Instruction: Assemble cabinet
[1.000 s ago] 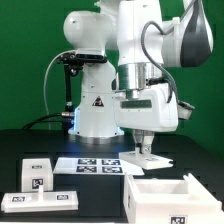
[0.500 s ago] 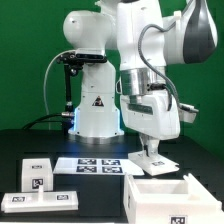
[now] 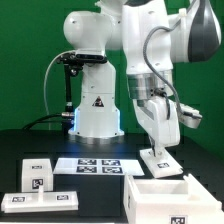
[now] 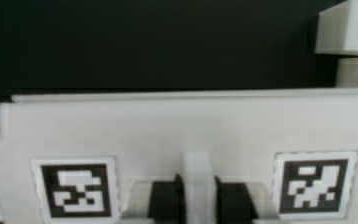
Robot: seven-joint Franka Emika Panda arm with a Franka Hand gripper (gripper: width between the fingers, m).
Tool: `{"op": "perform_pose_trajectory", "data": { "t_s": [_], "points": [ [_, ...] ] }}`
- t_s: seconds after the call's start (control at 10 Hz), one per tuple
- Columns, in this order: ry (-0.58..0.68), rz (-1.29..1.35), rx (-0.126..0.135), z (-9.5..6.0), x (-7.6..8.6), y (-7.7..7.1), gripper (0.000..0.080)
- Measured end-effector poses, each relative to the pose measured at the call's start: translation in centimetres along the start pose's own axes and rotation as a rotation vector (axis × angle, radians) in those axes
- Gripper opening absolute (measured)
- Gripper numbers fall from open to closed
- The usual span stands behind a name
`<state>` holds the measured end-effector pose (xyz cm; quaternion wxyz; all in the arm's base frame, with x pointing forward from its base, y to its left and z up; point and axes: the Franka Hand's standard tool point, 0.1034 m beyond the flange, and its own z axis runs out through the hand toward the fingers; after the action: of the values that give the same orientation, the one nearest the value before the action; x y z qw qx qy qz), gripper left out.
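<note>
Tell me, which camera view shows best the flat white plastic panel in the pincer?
The wrist view: the flat white plastic panel fills the lower part of the picture, with two black-and-white tags clear near the pincer. The exterior view shows it only small, under the pincer, just behind the large white open box.

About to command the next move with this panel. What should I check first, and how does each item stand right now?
1. Fingers closed on the panel: ok.
2. Both tags on the panel readable in the wrist view: ok.
3. Panel lined up with the box: cannot tell.
4. Panel clear of the box rim: cannot tell.
5. Marker board uncovered: ok.
6. Loose block out of the arm's way, at the exterior view's left: ok.
</note>
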<state>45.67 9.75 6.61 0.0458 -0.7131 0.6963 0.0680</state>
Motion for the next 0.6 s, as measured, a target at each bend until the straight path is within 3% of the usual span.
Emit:
{"op": "perform_pose_trajectory", "data": {
  "t_s": [0.3,0.5,0.6],
  "points": [
    [0.026,0.004,-0.005,0.2,-0.2,0.0,0.0066],
    [0.112,0.034,-0.036,0.4,-1.6,0.4,0.0066],
    [0.140,0.053,-0.035,0.4,-1.8,0.2,0.0066]
  ]
}}
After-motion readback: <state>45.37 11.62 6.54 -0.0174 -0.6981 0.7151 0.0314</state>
